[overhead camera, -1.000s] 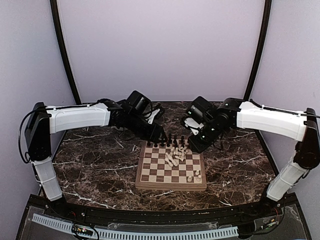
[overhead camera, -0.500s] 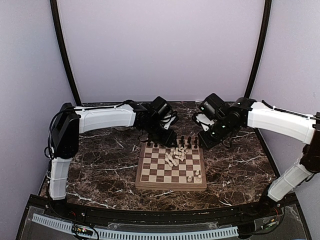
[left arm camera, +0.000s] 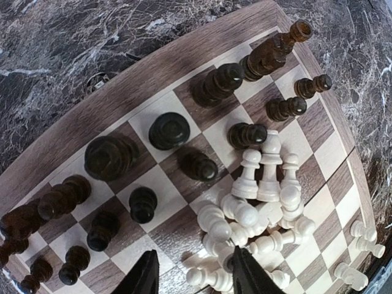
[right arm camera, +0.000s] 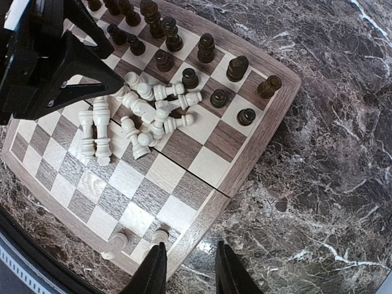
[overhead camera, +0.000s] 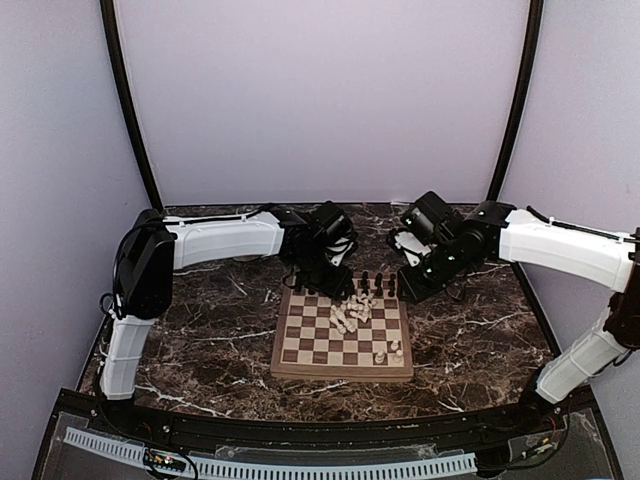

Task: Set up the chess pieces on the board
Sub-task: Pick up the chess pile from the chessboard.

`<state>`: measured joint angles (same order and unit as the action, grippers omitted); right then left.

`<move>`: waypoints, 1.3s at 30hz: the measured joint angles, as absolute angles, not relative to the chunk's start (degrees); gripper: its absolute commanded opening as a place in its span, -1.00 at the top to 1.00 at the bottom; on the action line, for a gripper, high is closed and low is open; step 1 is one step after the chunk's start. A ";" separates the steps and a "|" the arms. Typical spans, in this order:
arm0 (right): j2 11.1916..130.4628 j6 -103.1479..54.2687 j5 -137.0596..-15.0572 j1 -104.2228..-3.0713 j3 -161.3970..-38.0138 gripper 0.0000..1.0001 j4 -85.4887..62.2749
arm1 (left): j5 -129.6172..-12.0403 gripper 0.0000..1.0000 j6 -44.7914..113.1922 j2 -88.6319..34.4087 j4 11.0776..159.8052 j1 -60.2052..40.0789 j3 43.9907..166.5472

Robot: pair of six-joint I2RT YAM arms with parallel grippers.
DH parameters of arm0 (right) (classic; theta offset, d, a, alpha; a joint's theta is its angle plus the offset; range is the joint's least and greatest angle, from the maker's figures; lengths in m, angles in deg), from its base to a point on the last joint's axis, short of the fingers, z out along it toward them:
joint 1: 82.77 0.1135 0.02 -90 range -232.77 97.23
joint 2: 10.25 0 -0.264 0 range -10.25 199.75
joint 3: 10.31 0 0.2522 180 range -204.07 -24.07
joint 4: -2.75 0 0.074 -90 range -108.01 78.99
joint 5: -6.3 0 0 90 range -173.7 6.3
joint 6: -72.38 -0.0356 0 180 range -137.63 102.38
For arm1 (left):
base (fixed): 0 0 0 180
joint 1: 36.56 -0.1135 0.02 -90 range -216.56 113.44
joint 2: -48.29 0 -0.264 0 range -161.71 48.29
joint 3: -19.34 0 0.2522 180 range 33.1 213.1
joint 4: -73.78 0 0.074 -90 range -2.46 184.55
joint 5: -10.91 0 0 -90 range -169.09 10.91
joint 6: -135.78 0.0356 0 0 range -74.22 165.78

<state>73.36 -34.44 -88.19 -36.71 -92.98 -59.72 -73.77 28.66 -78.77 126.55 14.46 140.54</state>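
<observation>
The board (overhead camera: 300,360) lies in the middle of the marble table. Dark pieces (overhead camera: 368,284) stand along its far rows. Cream pieces (overhead camera: 350,313) lie in a heap near the middle, and three more cream pieces (overhead camera: 388,352) stand near the front right corner. My left gripper (left arm camera: 191,275) is open and empty above the board, over the far edge of the cream heap (left arm camera: 257,208). My right gripper (right arm camera: 187,269) is open and empty, above the board's right edge (right arm camera: 257,147), near the three corner cream pieces (right arm camera: 138,240).
The dark marble table (overhead camera: 190,330) surrounds the board. The left arm (overhead camera: 215,238) and right arm (overhead camera: 555,245) both reach in over the far side of the board. Pale walls and two black poles stand behind.
The left gripper has moved right, from the board's far left corner to over its far middle. The right gripper has drawn back to the right, off the board's far right corner.
</observation>
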 measured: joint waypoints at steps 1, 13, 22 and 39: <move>73.36 -34.44 -88.19 -36.71 -92.89 0.42 -59.57 | -73.72 0.15 28.63 -79.08 126.66 14.44 140.87; 72.68 -34.68 -87.95 -36.71 -91.40 0.42 -58.65 | -71.87 0.13 28.04 -80.24 127.31 14.46 142.92; 72.66 -34.88 -87.34 -36.71 -90.75 0.42 -57.93 | -72.98 0.13 27.28 -80.24 128.32 14.46 143.64; 72.66 -34.88 -86.90 -36.73 -89.57 0.42 -57.27 | -69.57 0.32 25.84 -80.74 128.41 14.46 143.62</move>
